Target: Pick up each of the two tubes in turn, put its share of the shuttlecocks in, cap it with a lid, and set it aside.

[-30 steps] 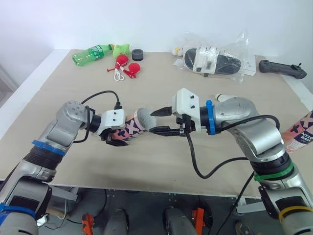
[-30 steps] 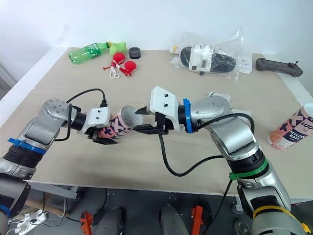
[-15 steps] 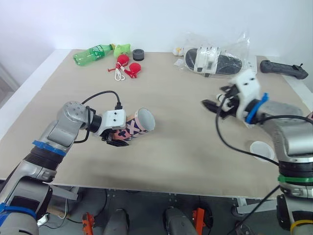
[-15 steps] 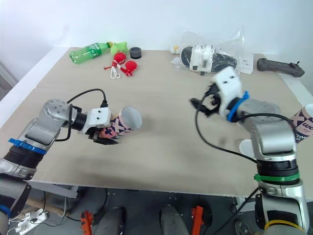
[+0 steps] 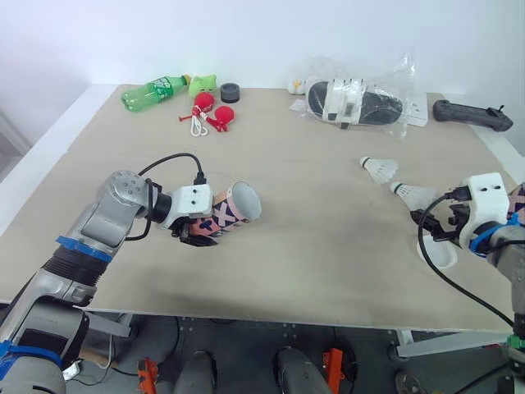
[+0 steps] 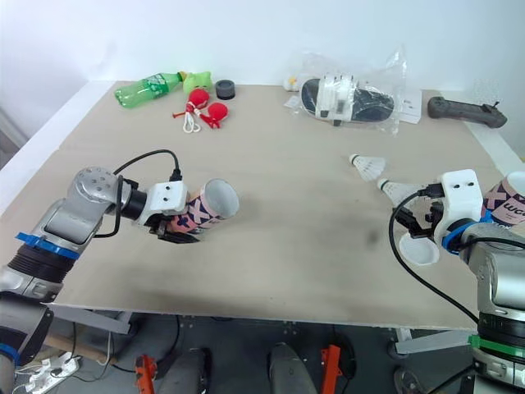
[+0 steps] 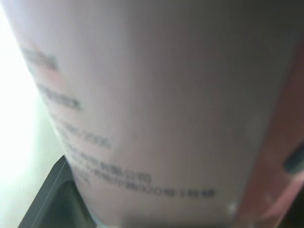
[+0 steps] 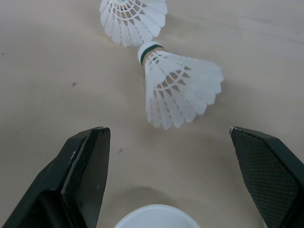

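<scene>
The right tool (image 6: pixel 414 223) is no longer at the mouth of the tube (image 6: pixel 205 209) in the middle of the surface (image 6: pixel 295 238). It has swung away through the air toward 3 o'clock and now hangs low near the surface's 4 o'clock edge, its fingers spread wide. With the arm gone from the middle, two shuttlecocks lie uncovered. The nearer shuttlecock (image 6: pixel 397 192) is just ahead of the fingertips at the tool's 11 o'clock, and the farther shuttlecock (image 6: pixel 367 166) lies beyond it on the same line. The white lid (image 6: pixel 416 251), well clear of the tool half a second ago, now lies just beneath its fingers, at its 6 o'clock.
</scene>
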Tool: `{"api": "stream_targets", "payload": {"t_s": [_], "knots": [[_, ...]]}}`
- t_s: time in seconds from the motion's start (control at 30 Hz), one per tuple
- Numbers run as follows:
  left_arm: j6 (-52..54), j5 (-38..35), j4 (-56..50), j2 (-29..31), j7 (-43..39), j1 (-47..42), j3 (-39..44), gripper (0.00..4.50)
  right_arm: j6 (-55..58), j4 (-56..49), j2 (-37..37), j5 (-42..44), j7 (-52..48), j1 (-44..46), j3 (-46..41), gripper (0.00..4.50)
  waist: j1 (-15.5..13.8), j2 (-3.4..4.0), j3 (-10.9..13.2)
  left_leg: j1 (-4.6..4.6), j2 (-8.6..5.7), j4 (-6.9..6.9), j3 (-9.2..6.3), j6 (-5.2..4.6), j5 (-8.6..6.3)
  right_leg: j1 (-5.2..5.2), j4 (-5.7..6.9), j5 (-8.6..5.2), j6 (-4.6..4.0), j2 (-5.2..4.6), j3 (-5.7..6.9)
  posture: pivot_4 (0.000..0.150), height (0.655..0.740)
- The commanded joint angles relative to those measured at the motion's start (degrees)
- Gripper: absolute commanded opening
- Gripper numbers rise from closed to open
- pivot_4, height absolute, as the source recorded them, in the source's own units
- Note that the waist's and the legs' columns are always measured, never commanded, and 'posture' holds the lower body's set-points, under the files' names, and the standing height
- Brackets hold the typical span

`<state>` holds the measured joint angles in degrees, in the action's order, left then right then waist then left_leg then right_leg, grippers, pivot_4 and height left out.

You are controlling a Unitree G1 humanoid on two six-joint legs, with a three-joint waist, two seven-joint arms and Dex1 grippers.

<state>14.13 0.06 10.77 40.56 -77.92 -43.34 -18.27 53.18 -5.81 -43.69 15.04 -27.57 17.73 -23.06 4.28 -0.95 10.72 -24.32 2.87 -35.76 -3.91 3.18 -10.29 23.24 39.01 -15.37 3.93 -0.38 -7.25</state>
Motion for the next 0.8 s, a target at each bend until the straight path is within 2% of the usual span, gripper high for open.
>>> {"api": "stream_targets", "payload": {"t_s": [0.03, 0.33, 0.8], "knots": [[-0.6, 0.2, -0.7, -0.3, 0.0, -0.1, -0.3, 3.13, -3.4, 2.5, 1.1, -0.2, 0.9, 1.8, 1.1, 4.33, 0.0, 0.0, 0.0, 0.0, 0.0, 0.0, 0.0, -0.01, 0.02, 0.0, 0.0, 0.02, 0.0, 0.0, -0.01, 0.15, 0.74], [-0.2, 0.2, -1.4, 0.2, -0.1, 0.2, 0.0, 3.13, -14.3, 17.6, 3.5, -2.7, 0.2, 9.7, 7.3, 4.33, 0.1, 0.01, 0.0, 0.01, -0.01, 0.04, 0.02, -0.05, 0.05, 0.01, 0.0, 0.05, 0.0, 0.01, -0.02, 0.15, 0.74], [0.5, 0.0, -2.5, 0.4, 0.1, 0.6, 0.1, 3.13, -23.3, 30.8, 5.1, -6.3, 2.1, 18.1, 11.9, 4.33, 0.2, 0.02, 0.0, 0.01, -0.01, 0.11, 0.02, -0.05, 0.05, 0.03, 0.0, 0.02, -0.01, 0.01, -0.02, 0.15, 0.74]]}}
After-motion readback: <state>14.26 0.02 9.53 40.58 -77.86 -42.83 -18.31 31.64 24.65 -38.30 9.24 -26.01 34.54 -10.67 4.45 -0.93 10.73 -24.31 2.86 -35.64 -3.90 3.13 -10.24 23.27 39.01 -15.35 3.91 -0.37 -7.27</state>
